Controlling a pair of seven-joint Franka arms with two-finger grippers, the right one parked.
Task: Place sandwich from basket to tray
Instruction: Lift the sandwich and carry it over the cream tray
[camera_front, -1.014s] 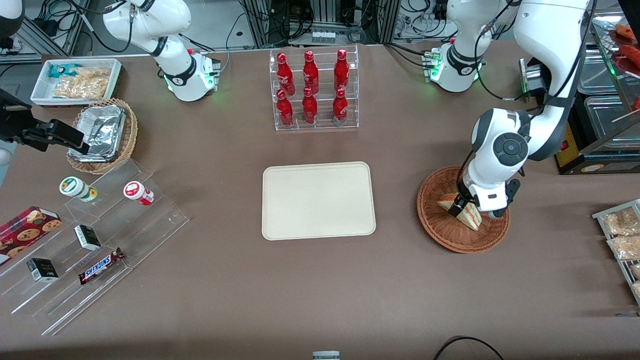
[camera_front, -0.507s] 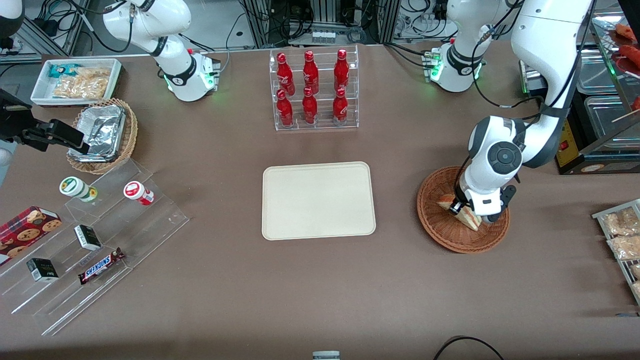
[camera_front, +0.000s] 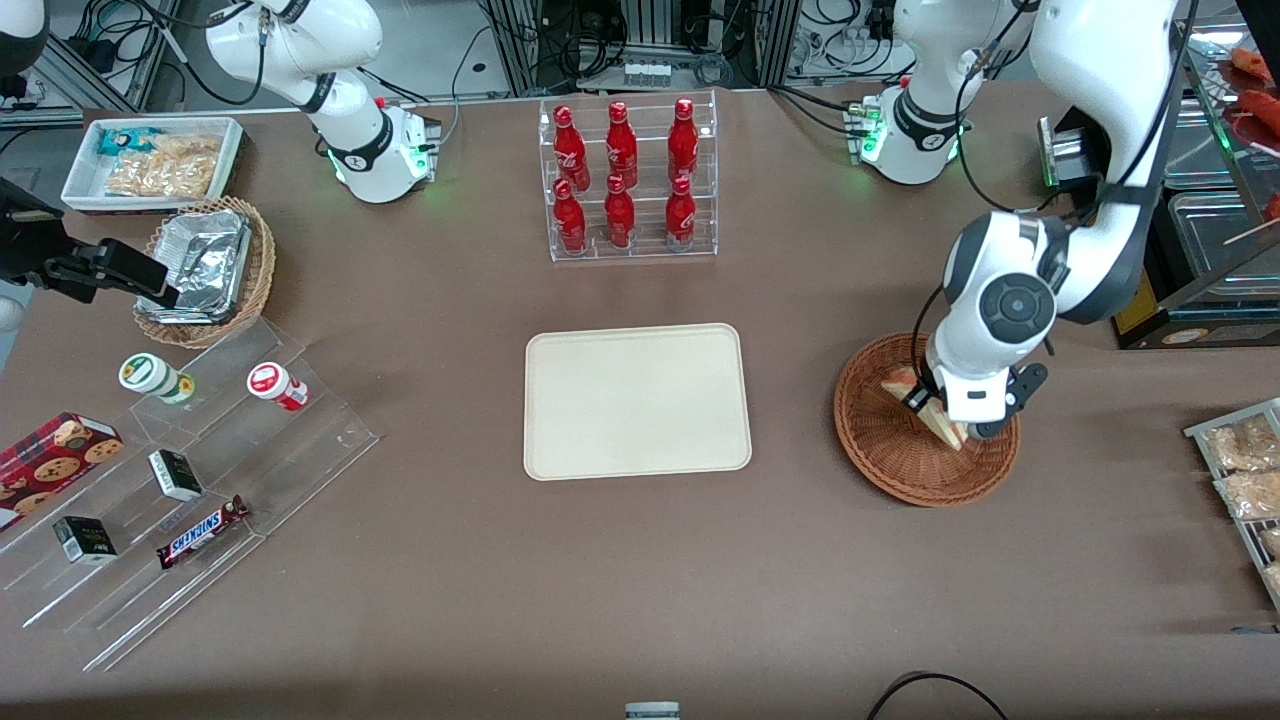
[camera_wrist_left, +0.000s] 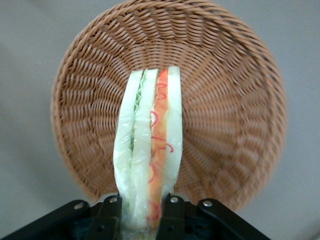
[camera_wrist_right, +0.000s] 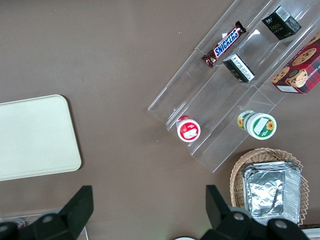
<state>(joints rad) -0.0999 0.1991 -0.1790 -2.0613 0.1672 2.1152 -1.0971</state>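
Note:
The sandwich (camera_front: 921, 398) is a pale bread wedge with green and red-orange layers, held edge-up just above the reddish-brown wicker basket (camera_front: 880, 462). My left gripper (camera_front: 936, 408) is shut on it, over the basket's middle. In the left wrist view the black fingers (camera_wrist_left: 172, 212) squeeze both bread faces of the sandwich (camera_wrist_left: 150, 145), with my gripper (camera_wrist_left: 141, 206) at its base and the basket (camera_wrist_left: 225, 100) spread out beneath. The cream tray (camera_front: 637, 400) lies flat at the table's middle, toward the parked arm from the basket, with nothing on it; its corner (camera_wrist_right: 35, 137) shows in the right wrist view.
A clear rack of red bottles (camera_front: 625, 180) stands farther from the camera than the tray. An acrylic stepped stand with snacks (camera_front: 180, 470), a tan basket with a foil container (camera_front: 205, 270) and a white bin (camera_front: 150, 160) sit toward the parked arm's end. Bread packets (camera_front: 1245, 470) lie in a wire rack at the right edge.
The left gripper dipped into the basket, closed on the sandwich, and has now risen slightly with the sandwich held in it.

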